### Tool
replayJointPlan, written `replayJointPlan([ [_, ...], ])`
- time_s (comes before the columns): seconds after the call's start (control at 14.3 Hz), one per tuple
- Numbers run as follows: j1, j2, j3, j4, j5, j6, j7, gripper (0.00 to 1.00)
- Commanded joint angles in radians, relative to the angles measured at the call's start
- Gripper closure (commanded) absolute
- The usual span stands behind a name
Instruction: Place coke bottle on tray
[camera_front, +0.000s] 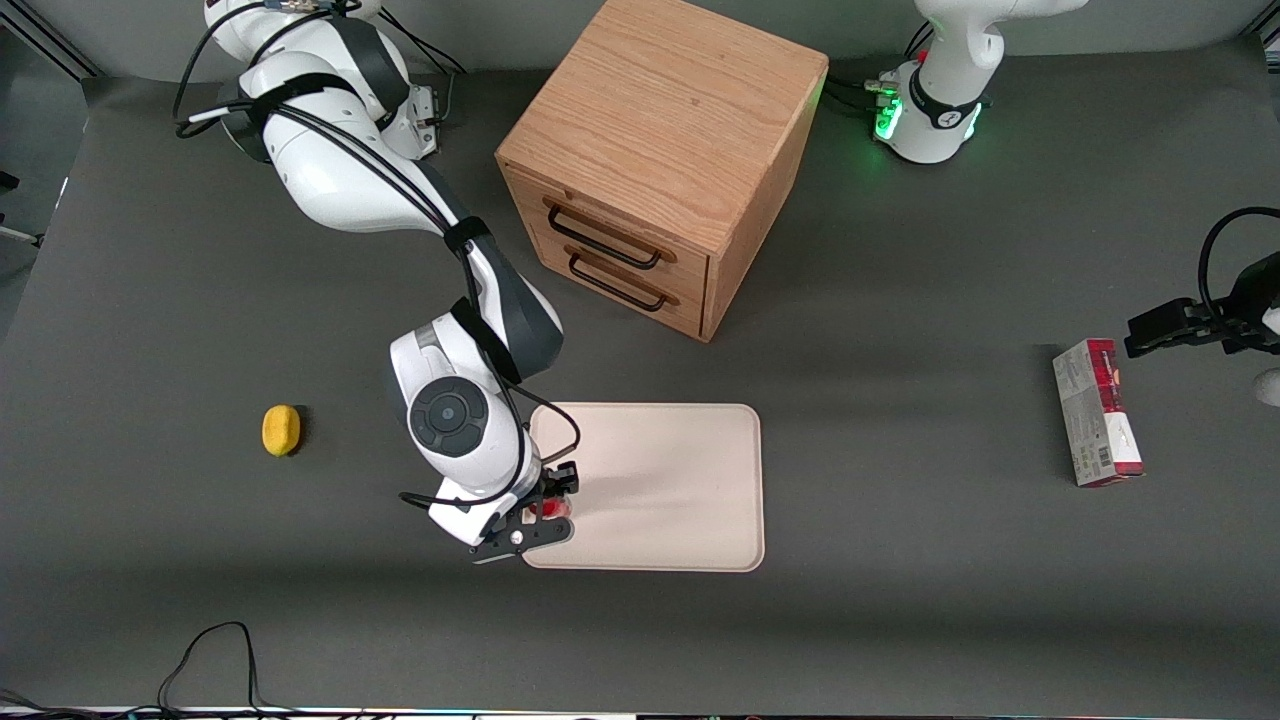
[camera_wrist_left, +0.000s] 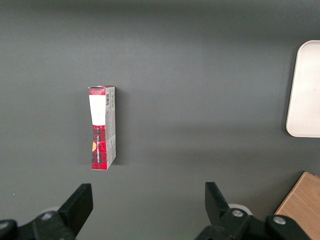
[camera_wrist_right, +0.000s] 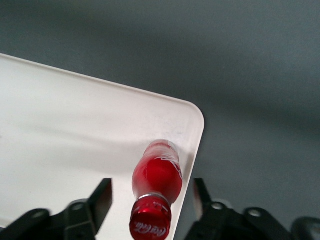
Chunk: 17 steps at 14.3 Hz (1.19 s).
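You see a red bottle with white script on a cream tray, under the black gripper.

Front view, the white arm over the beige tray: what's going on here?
The right arm's gripper hangs over the corner of the large cream-beige rectangular tray nearest the front camera, at the working arm's end. The small bright red coke bottle stands upright on the tray between the open jaws, apparently just set down. A wooden two-drawer cabinet sits farther from the camera.
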Motion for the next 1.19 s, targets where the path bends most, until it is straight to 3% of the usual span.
replayJointPlan([
  [0.0, 0.007, -0.056, -0.005, 0.023, -0.018, -0.075, 0.011, 0.00],
  [0.42, 0.009, -0.290, -0.003, 0.017, -0.010, -0.319, 0.011, 0.00],
  [0.56, -0.002, -0.404, -0.011, -0.060, -0.007, -0.410, 0.002, 0.00],
  [0.77, -0.112, -0.614, -0.015, -0.306, 0.016, -0.399, -0.043, 0.00],
  [0.91, -0.222, -0.701, -0.026, -0.413, 0.093, -0.387, -0.140, 0.00],
  [1.12, -0.288, -0.813, -0.080, -0.582, 0.119, -0.305, -0.229, 0.00],
])
